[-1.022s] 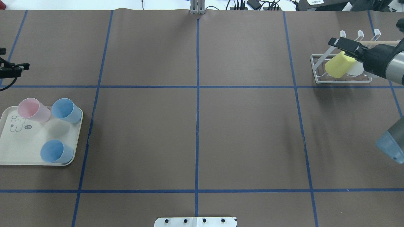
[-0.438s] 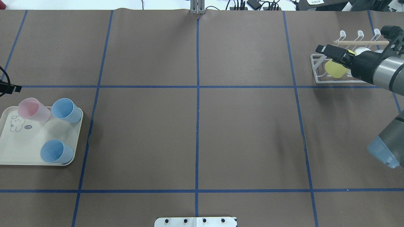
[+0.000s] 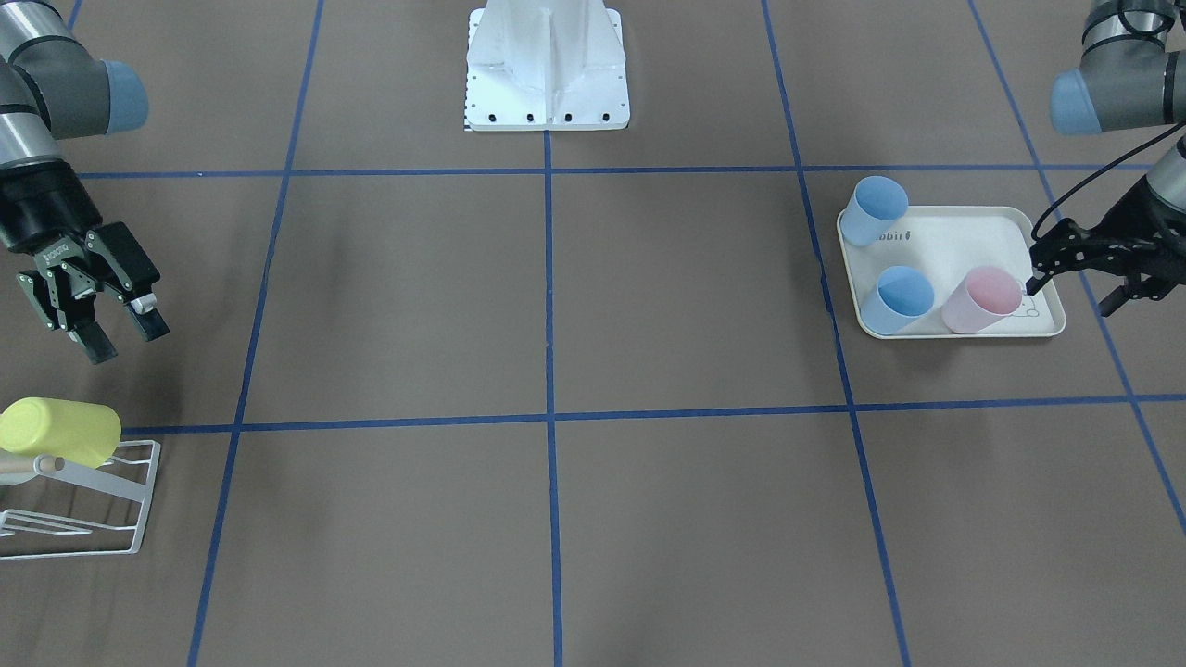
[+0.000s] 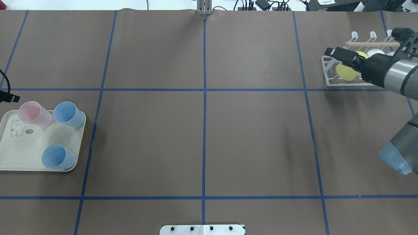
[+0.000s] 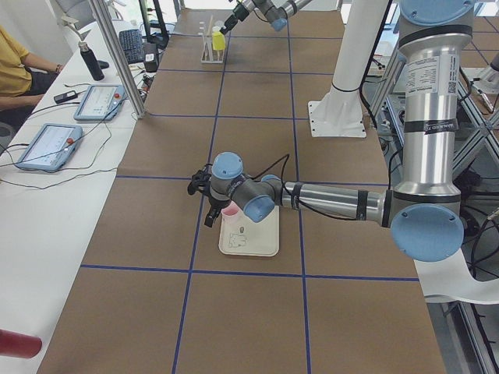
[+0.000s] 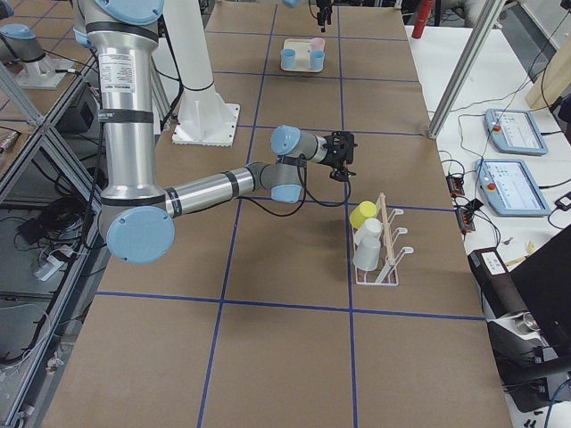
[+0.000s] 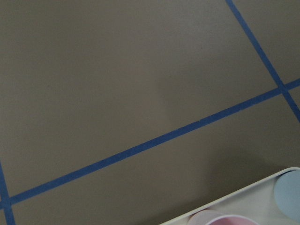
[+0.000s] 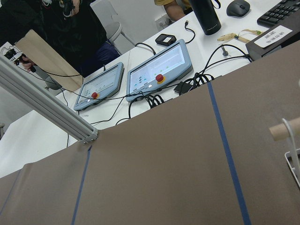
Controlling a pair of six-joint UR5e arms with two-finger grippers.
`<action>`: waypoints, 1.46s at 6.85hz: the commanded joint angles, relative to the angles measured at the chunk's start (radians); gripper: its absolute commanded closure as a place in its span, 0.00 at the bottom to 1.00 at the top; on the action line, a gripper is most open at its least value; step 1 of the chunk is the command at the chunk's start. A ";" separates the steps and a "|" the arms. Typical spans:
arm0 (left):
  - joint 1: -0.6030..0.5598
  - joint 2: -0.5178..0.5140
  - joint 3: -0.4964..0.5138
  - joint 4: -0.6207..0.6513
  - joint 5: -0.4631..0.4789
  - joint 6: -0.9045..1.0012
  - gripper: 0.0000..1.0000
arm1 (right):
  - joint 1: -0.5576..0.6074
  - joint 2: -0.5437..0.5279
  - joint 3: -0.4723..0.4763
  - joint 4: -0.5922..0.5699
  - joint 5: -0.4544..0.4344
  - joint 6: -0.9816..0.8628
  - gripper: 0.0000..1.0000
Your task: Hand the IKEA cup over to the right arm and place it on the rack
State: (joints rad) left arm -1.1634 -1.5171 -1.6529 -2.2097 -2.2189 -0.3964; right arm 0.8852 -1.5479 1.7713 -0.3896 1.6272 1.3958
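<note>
The yellow IKEA cup (image 3: 60, 431) (image 4: 345, 71) (image 6: 362, 214) lies tilted on a prong of the white wire rack (image 3: 102, 505) (image 4: 326, 70) (image 6: 389, 254), with nothing holding it. My right gripper (image 3: 122, 338) (image 4: 338, 54) hovers just beside the rack's near end, open and empty, a short gap from the cup. My left gripper (image 3: 1067, 292) is open and empty at the far edge of the cream tray (image 3: 954, 232) (image 4: 19, 153), close beside a pink cup (image 3: 980, 298) (image 4: 34, 113).
Two blue cups (image 3: 878, 208) (image 3: 901, 298) also stand on the tray. A white cup (image 4: 374, 52) (image 6: 368, 241) hangs on the rack behind the yellow one. The robot's white base (image 3: 547, 65) sits mid-table at the near edge. Tablets and cables lie beyond the far edge.
My right gripper stayed open and shifted a little beside the yellow cup on the rack. My left gripper moved down toward the tray's pink cup.
</note>
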 commanded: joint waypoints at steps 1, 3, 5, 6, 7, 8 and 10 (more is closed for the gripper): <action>0.007 0.005 0.008 0.007 -0.001 -0.028 0.01 | -0.005 -0.001 -0.003 0.000 0.000 0.000 0.00; 0.066 -0.006 0.027 0.005 -0.001 -0.053 0.01 | -0.011 -0.004 -0.003 0.000 0.000 0.000 0.00; 0.129 -0.002 0.030 0.004 0.002 -0.076 0.02 | -0.014 -0.005 -0.007 0.000 -0.003 0.000 0.00; 0.136 0.003 0.036 0.004 0.002 -0.075 0.06 | -0.014 -0.005 -0.007 0.000 -0.003 0.000 0.00; 0.136 0.005 0.039 0.004 0.001 -0.081 0.66 | -0.014 -0.005 -0.007 0.000 -0.001 0.000 0.00; 0.137 0.003 0.041 0.004 0.002 -0.091 1.00 | -0.018 -0.005 -0.007 0.000 -0.003 0.000 0.00; 0.137 -0.014 0.032 0.004 0.037 -0.097 1.00 | -0.034 -0.005 -0.007 0.000 -0.026 0.000 0.00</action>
State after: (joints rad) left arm -1.0268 -1.5221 -1.6150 -2.2059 -2.2080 -0.4879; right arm 0.8620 -1.5524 1.7641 -0.3896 1.6162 1.3959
